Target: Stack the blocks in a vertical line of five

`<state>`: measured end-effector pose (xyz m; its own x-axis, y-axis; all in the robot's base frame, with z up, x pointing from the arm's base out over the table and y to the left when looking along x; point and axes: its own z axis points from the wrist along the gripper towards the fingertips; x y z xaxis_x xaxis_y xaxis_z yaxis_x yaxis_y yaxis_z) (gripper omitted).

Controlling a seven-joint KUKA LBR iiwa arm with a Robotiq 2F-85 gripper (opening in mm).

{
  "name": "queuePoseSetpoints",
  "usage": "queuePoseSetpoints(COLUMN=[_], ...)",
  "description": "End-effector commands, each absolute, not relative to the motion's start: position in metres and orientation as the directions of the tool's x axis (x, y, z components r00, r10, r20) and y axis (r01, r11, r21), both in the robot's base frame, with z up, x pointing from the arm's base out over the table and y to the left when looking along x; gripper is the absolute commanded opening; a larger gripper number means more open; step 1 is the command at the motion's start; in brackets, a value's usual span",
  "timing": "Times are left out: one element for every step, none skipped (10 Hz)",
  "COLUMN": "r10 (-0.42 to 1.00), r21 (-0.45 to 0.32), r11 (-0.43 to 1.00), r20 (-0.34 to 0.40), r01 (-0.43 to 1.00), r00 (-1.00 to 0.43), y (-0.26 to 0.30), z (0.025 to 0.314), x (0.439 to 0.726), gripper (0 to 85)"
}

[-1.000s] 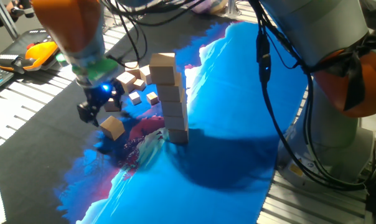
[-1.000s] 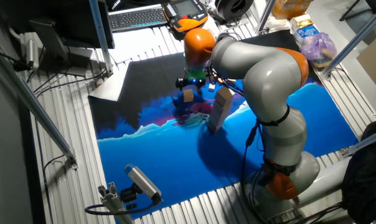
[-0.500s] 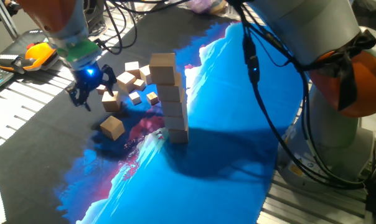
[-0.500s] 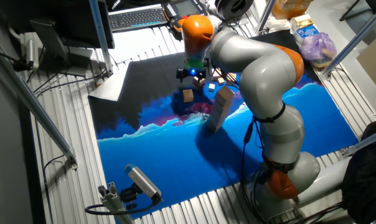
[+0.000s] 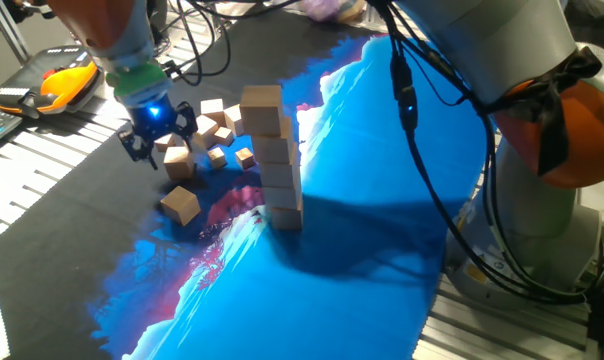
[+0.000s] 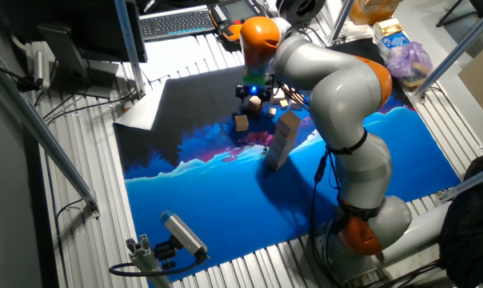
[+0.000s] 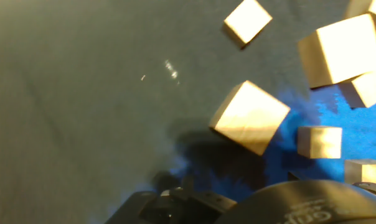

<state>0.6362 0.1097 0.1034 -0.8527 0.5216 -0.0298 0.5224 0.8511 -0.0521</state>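
One lone block [image 5: 180,204], jaws now farther.

- A tall stack of wooden blocks [image 5: 275,155] stood upright near the middle of a blue and black mat [image 5: 362,230].
- The gripper [image 5: 154,140] hung to its left, empty, fingers spread, above loose cubes [image 5: 214,128].
- One single cube [image 5: 180,204] lay nearer, apart from the rest.
- An orange device [image 5: 60,82] lay far left.
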Motion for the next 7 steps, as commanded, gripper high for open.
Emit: queuePoseSetpoints(r10=[0.638,0.656,0.669,0.682,0.695,0.708,0.719], r21=[-0.042,-0.045,-0.048,-0.047,-0.051,-0.054,-0.059], r11=[0.768,0.751,0.739,0.725,0.711,0.697,0.683], r20=[-0.038,-0.056,-0.067,-0.084,-0.096,-0.104,-0.117], r01=[0.639,0.659,0.672,0.687,0.701,0.715,0.728], r00=[-0.769,-0.752,-0.74,-0.726,-0.712,-0.698,-0.685], y=[0.107,0.104,0.1,0.095,0.093,0.091,0.09], z=[0.104,0.103,0.1,0.097,0.095,0.095,0.094], x=[0.638,0.64,0.642,0.646,0.648,0.649,0.649], gripper=[68.0,68.0,68.0,68.0,68.0,68.0,68.0])
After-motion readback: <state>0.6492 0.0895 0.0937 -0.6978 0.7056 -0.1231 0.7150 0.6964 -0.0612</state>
